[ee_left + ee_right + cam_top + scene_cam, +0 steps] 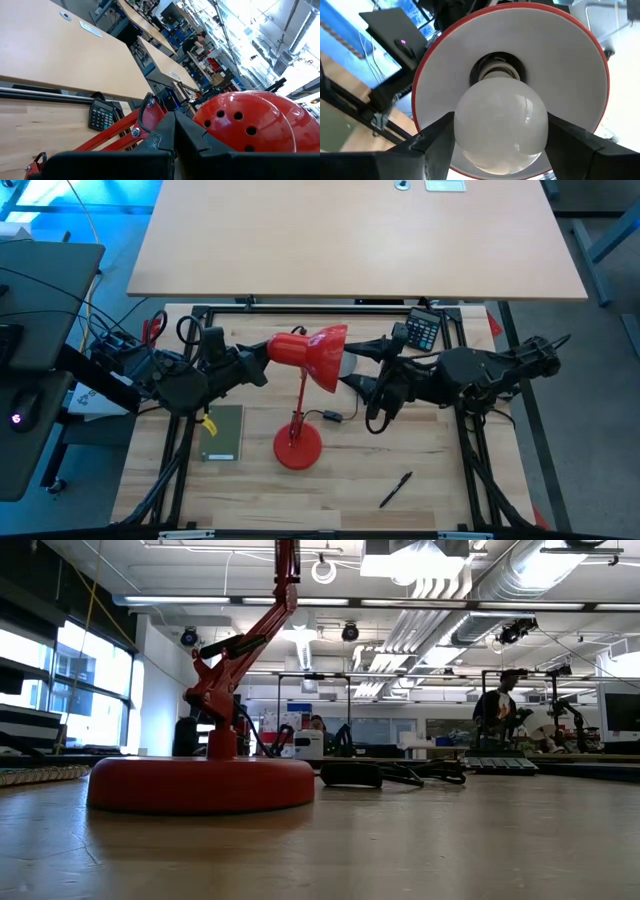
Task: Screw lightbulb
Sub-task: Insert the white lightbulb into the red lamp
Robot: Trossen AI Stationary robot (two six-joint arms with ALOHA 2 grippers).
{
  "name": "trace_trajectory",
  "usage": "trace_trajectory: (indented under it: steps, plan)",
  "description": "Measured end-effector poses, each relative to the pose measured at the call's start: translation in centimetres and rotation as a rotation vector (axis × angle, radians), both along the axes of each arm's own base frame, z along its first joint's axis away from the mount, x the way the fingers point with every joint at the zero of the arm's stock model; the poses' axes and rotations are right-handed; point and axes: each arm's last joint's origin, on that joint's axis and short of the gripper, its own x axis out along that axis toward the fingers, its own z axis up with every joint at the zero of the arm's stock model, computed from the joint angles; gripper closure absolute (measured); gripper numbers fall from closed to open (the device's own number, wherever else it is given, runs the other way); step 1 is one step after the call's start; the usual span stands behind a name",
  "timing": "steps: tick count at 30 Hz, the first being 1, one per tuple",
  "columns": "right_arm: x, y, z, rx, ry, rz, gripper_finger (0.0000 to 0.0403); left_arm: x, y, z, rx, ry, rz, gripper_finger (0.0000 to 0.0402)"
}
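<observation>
The lightbulb (500, 124) sits clamped between the right gripper (500, 137) fingers, its base at the socket inside the lamp shade (445, 75) ahead. A tilted twist could cross-thread it. The left gripper (172, 131) is closed, bracing the shade's back.

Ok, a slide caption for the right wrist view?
Right gripper jaws around the lightbulb, its base at the red lamp shade's socket.

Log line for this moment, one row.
left gripper shut against back of lamp shade | right gripper holding lightbulb at shade socket
</observation>
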Motion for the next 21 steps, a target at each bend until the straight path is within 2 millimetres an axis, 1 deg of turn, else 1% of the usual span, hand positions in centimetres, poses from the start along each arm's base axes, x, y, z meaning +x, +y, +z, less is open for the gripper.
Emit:
trace_trajectory:
  steps: [6,9,11,14,18,21]
  plan:
    - [0.0,0.1,0.0,0.160,-0.042,0.042,0.0148,0.0,0.0,0.0,0.015,0.015,-0.010,0.0401]
    - [0.0,0.1,0.1,0.170,-0.045,0.054,0.0148,0.0,0.0,0.0,0.021,0.021,-0.015,0.0401]
    - [0.0,0.1,0.1,0.160,-0.044,0.053,0.0148,-0.1,-0.1,0.2,0.066,0.052,-0.018,0.0402]
    - [0.0,0.1,0.2,0.156,-0.051,0.058,0.0148,-0.4,-0.3,0.9,0.120,0.059,-0.019,0.0402]
    - [-0.1,0.1,0.3,0.157,-0.058,0.067,0.0148,-0.8,-0.5,2.3,0.212,0.068,-0.003,0.0402]
    - [-0.1,0.1,0.3,0.150,-0.054,0.062,0.0148,-1.5,-0.3,3.3,0.235,0.058,0.025,0.0401]
